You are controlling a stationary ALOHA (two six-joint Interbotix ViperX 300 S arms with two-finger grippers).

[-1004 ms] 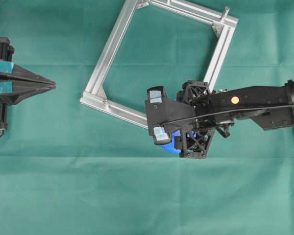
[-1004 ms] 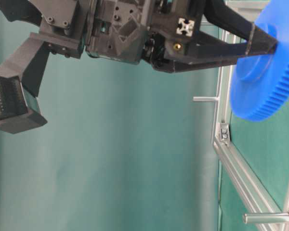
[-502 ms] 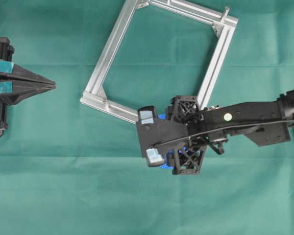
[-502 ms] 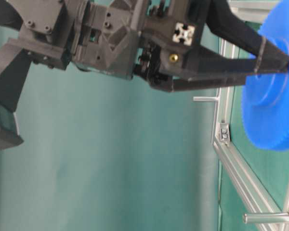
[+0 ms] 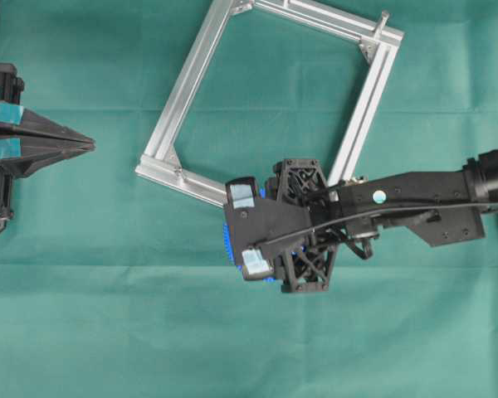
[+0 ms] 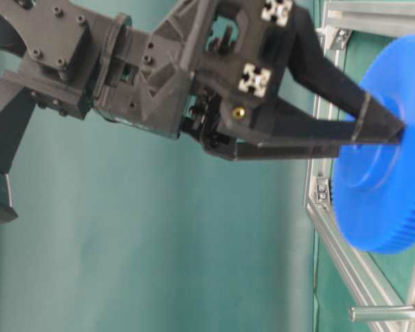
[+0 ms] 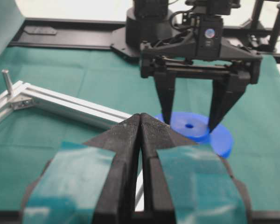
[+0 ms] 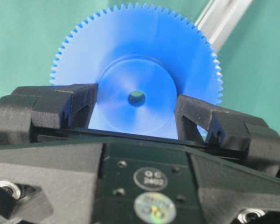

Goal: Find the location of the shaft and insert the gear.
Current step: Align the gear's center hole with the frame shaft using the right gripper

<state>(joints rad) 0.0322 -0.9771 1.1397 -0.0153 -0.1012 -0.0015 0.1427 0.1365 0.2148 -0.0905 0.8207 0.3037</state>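
On the green cloth (image 5: 108, 332) I count 1 aluminium frame (image 5: 187, 83) and 2 upright pegs (image 7: 7, 81). My right gripper (image 7: 191, 123) clamps 1 gear (image 8: 136, 91) by its hub at the frame's near corner; left gripper (image 7: 141, 135) is closed, empty.

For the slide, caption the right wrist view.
Right gripper grips the toothed blue gear by its raised hub, above green cloth beside an aluminium frame rail.

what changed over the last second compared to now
The right gripper, shut on the gear by its hub, carried it leftward and slightly down in the overhead view, along the frame's lower corner. Grip unchanged. The left gripper stayed shut and still; the frame did not move.
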